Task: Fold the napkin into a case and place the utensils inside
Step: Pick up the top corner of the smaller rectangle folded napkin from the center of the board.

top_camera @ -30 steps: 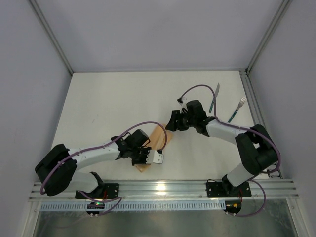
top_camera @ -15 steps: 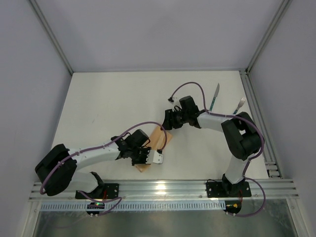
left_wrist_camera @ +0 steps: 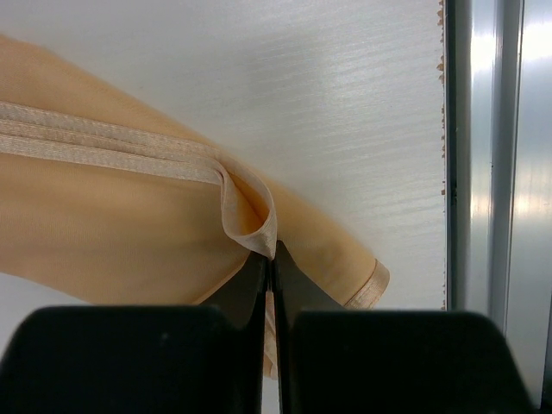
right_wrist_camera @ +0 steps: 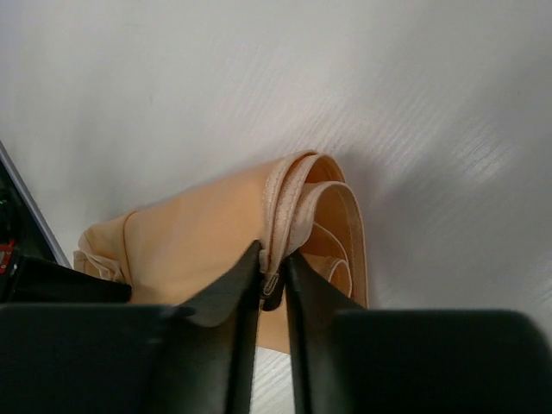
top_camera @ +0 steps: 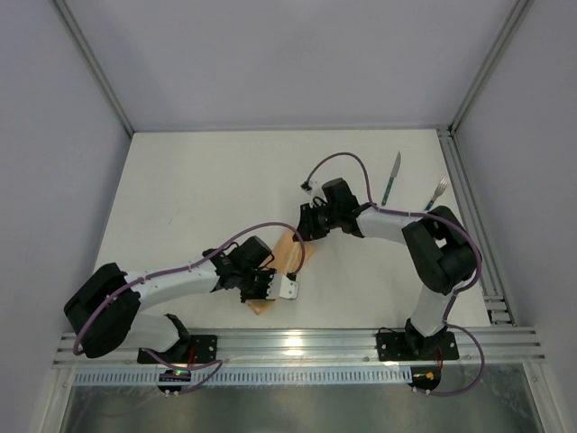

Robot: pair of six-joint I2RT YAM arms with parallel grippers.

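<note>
— Where's the napkin (top_camera: 293, 254)?
— Folded, mid-tabletop (top_camera: 198, 189). My left jaws are clamped on its near hem, and my right jaws pinch its rolled far edge.
— And the knife (top_camera: 392, 179) and fork (top_camera: 433, 199)?
— Lying far right, well apart from it.

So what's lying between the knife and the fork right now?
Nothing: the table between the knife and the fork is bare, shown in the top external view.

Left wrist view cuts off the napkin (left_wrist_camera: 103, 233).
</note>
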